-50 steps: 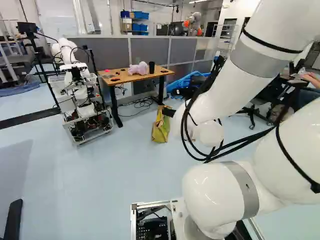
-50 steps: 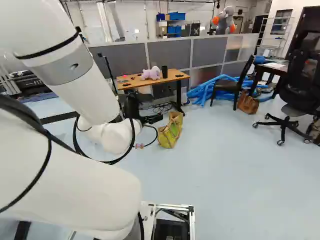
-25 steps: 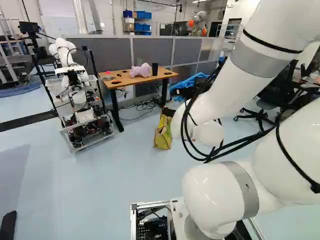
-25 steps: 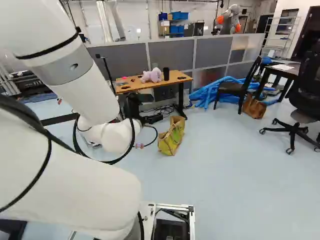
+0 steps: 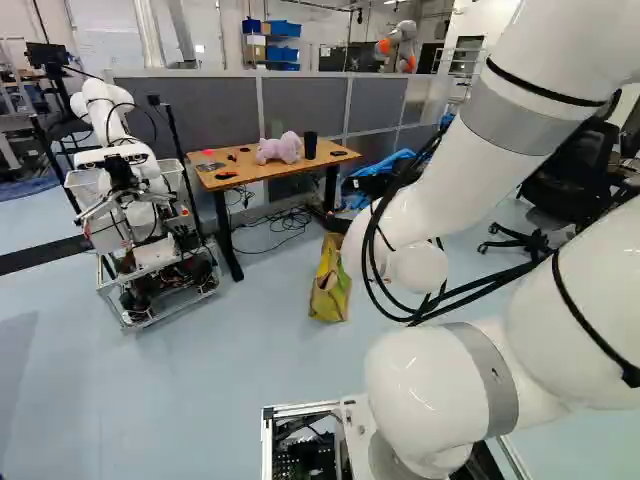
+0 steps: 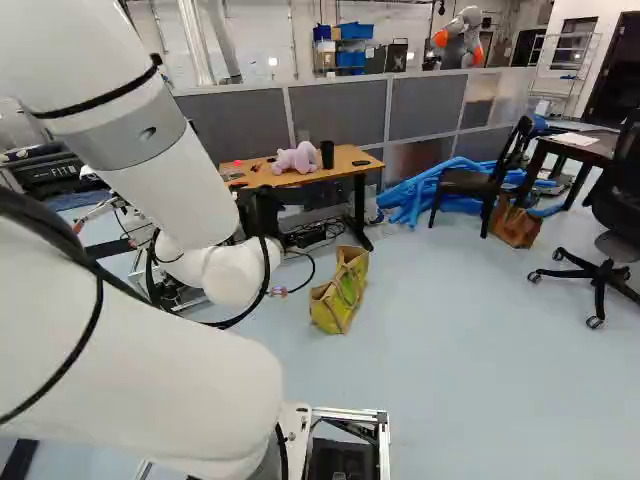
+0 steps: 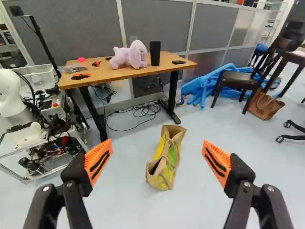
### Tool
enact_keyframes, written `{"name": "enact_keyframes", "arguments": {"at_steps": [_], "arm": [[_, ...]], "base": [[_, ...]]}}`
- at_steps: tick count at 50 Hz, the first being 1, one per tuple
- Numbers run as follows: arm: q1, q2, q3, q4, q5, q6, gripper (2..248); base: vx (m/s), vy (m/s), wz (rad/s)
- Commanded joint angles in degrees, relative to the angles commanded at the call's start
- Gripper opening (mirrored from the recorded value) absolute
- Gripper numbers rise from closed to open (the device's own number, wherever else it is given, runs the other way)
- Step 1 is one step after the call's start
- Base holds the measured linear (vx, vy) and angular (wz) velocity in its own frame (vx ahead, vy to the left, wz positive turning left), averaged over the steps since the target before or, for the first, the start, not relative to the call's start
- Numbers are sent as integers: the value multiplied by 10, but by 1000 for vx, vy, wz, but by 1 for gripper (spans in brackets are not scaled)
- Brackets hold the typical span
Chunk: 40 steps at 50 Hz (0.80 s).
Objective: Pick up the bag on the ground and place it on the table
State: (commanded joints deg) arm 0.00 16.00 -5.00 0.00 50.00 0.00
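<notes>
Yellow-green and brown, the bag (image 7: 163, 167) is on the floor, ahead of the gripper (image 6: 306, 237) and just short of the table (image 7: 110, 72); its mouth is dark, so I can't make out any contents. From the wrist view, the gripper (image 7: 157, 141) has its two fingers spread wide apart, the bag visible beyond the gap, with their bases cut off by the edge. In the right base view, the arm (image 6: 160, 165) and gripper hide the table's near-left leg, and the fingertips are hard to pick out. On the table sit a purple plush toy (image 7: 129, 56) and a black cup (image 7: 155, 53). Another robot (image 7: 43, 129) beside the table is partly cut off in the wrist view.
</notes>
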Motion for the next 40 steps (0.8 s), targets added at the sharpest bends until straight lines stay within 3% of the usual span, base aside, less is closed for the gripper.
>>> {"name": "enact_keyframes", "arguments": {"at_steps": [16,40], "arm": [[0,0,0,0,0,0,247],[0,0,0,0,0,0,247]], "base": [[261,0,-12],[163,-41,1]]}}
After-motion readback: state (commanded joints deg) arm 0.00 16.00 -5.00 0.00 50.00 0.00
